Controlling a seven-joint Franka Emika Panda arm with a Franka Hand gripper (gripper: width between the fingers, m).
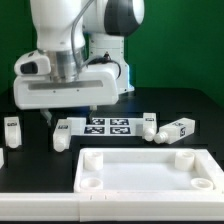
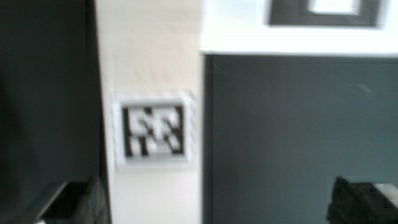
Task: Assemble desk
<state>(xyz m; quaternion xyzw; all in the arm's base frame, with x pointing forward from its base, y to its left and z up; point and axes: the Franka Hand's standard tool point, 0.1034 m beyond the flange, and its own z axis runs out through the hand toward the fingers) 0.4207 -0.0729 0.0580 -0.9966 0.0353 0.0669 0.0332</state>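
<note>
The desk's large white rimmed panel with round corner holes lies flat at the front of the table. Short white tagged legs lie behind it: one at the exterior view's left, one under the hand, and two at the right. My gripper hangs open just above the leg under the hand. In the wrist view that leg runs lengthwise between the open fingers, close to one of them, with its tag facing up. The gripper holds nothing.
The marker board lies flat between the legs, right beside the leg under the hand; its corner shows in the wrist view. A white rail lies on the black table top in front of the panel. A green backdrop stands behind.
</note>
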